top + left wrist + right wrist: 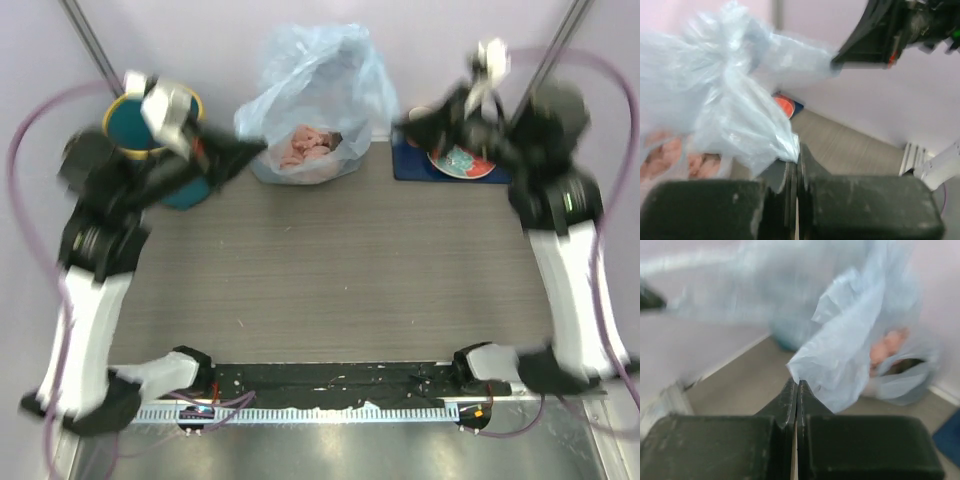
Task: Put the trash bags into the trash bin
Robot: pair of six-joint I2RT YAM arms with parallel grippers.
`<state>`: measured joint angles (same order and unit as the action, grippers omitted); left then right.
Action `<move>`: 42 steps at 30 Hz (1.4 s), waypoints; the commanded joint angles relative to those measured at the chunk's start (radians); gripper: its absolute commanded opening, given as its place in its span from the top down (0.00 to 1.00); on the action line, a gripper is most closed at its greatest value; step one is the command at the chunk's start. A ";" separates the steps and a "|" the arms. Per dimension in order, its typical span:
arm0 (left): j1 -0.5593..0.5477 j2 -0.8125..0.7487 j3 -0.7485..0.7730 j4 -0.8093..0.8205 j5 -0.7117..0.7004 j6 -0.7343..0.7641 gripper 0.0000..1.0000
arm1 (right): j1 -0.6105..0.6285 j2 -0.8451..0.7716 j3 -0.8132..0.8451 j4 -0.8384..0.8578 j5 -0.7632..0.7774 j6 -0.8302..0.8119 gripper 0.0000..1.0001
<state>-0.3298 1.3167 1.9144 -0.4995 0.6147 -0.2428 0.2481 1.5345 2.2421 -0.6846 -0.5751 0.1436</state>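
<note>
The light-blue trash bag (pixel 325 70) is stretched between my two grippers at the back middle of the table. My left gripper (pixel 258 147) is shut on its left edge, with the film pinched at the jaw tips in the left wrist view (pixel 796 157). My right gripper (pixel 402 125) is shut on its right corner, as the right wrist view (pixel 797 385) shows. The film spreads above the jaws in both wrist views (pixel 730 90) (pixel 850 340). The teal trash bin (pixel 130 125) with a yellow rim stands at the back left, partly hidden behind my left arm.
A clear whitish bag with pink lumps (pixel 305 148) sits under the blue film, also in the right wrist view (pixel 887 347). A blue mat (pixel 410 165) with a plate (pixel 460 162) lies at the back right under my right arm. Walls close the back and sides.
</note>
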 commanded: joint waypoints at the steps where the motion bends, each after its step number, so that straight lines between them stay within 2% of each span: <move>1: -0.165 -0.189 -0.491 -0.187 -0.034 0.356 1.00 | 0.120 -0.453 -0.827 0.058 0.097 -0.307 0.99; 2: -0.188 -0.189 -0.600 -0.274 -0.052 0.447 1.00 | 0.125 -0.447 -0.931 -0.072 0.191 -0.381 0.99; 3: -0.205 -0.183 -0.768 -0.412 -0.059 0.511 1.00 | 0.122 -0.436 -1.087 -0.126 0.233 -0.442 0.99; 4: -0.218 -0.178 -0.835 -0.454 -0.066 0.551 1.00 | 0.122 -0.429 -1.134 -0.172 0.260 -0.482 0.99; 6: -0.218 -0.185 -0.888 -0.564 -0.015 0.618 1.00 | 0.122 -0.468 -1.156 -0.245 0.213 -0.496 0.99; 8: -0.213 -0.215 -0.835 -0.560 0.063 0.584 1.00 | 0.126 -0.532 -1.109 -0.248 0.135 -0.434 0.99; 10: -0.212 -0.185 -0.647 -0.588 0.137 0.557 1.00 | 0.129 -0.510 -0.942 -0.260 0.029 -0.383 0.99; 11: -0.207 -0.113 -0.556 -0.597 0.161 0.510 1.00 | 0.131 -0.481 -0.859 -0.280 0.006 -0.321 0.99; 12: -0.195 -0.075 -0.362 -0.597 0.210 0.476 1.00 | 0.129 -0.402 -0.669 -0.283 -0.027 -0.284 0.99; 14: -0.117 0.048 -0.154 -0.556 0.284 0.369 1.00 | 0.120 -0.319 -0.458 -0.253 -0.028 -0.221 0.99; 15: -0.088 0.077 0.015 -0.421 0.310 0.170 1.00 | 0.090 -0.239 -0.249 -0.230 -0.016 -0.157 0.99; 17: 0.012 0.131 0.171 -0.215 0.319 -0.037 1.00 | 0.040 -0.150 -0.037 -0.138 -0.002 -0.087 0.99; 18: 0.055 0.128 0.192 0.003 0.283 -0.199 1.00 | 0.014 -0.114 0.149 -0.103 -0.002 -0.043 0.99; 20: 0.063 0.095 0.132 0.187 0.241 -0.246 1.00 | 0.013 -0.050 0.276 -0.011 0.020 -0.021 0.99; 21: 0.052 0.020 0.073 0.288 0.223 -0.251 1.00 | 0.014 -0.065 0.237 0.012 0.023 -0.015 0.99; 22: 0.038 -0.015 -0.005 0.309 0.162 -0.242 1.00 | 0.017 -0.150 0.123 0.078 -0.012 0.013 0.99; 23: 0.025 -0.055 -0.184 0.299 0.157 -0.216 1.00 | 0.017 -0.221 -0.041 0.095 0.006 0.013 0.99; 24: -0.023 -0.086 -0.272 0.162 0.148 -0.158 1.00 | 0.022 -0.281 -0.392 0.102 0.035 -0.016 0.99; 25: -0.061 -0.118 -0.352 0.041 0.075 0.087 1.00 | 0.039 -0.377 -0.558 0.061 0.053 -0.138 0.99; 26: -0.110 -0.122 -0.503 -0.081 0.027 0.212 1.00 | 0.058 -0.408 -0.702 0.025 0.117 -0.229 0.99; 27: -0.217 -0.114 -0.564 -0.326 -0.018 0.381 1.00 | 0.081 -0.433 -0.937 -0.011 0.151 -0.287 0.99; 29: -0.303 -0.059 -0.702 -0.526 -0.087 0.668 1.00 | 0.150 -0.465 -1.080 -0.151 0.202 -0.422 0.99; 30: -0.345 -0.042 -0.722 -0.647 -0.092 0.694 1.00 | 0.166 -0.474 -1.140 -0.182 0.208 -0.429 0.99; 32: -0.347 -0.046 -0.704 -0.692 -0.043 0.700 1.00 | 0.174 -0.496 -1.129 -0.253 0.170 -0.424 0.99; 34: -0.341 -0.066 -0.637 -0.712 0.032 0.708 1.00 | 0.177 -0.488 -1.005 -0.301 0.057 -0.392 0.99; 35: -0.338 -0.065 -0.511 -0.718 0.077 0.686 1.00 | 0.177 -0.470 -0.933 -0.308 0.010 -0.365 0.99; 36: -0.315 -0.056 -0.432 -0.674 0.142 0.627 1.00 | 0.177 -0.418 -0.747 -0.297 -0.052 -0.266 0.99; 37: -0.290 -0.036 -0.345 -0.621 0.160 0.552 1.00 | 0.175 -0.378 -0.636 -0.241 -0.042 -0.216 0.99; 38: -0.255 0.011 -0.164 -0.552 0.183 0.472 1.00 | 0.171 -0.337 -0.516 -0.204 -0.013 -0.170 0.99; 39: -0.145 0.038 -0.082 -0.339 0.212 0.219 1.00 | 0.146 -0.224 -0.246 -0.179 0.016 -0.147 0.99; 40: -0.083 0.056 -0.018 -0.194 0.194 0.080 1.00 | 0.126 -0.162 -0.093 -0.152 0.079 -0.147 0.99; 41: -0.024 0.073 0.073 0.096 0.162 -0.073 1.00 | 0.111 -0.101 0.060 -0.139 0.111 -0.147 0.99; 42: 0.064 0.085 0.099 0.219 0.125 -0.242 1.00 | 0.100 -0.029 0.355 -0.130 0.142 -0.147 0.99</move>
<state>-0.4999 1.4017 1.7885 -0.9279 0.7151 0.0864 0.3985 1.3430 1.8584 -0.9676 -0.5041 -0.0834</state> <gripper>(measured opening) 0.014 0.029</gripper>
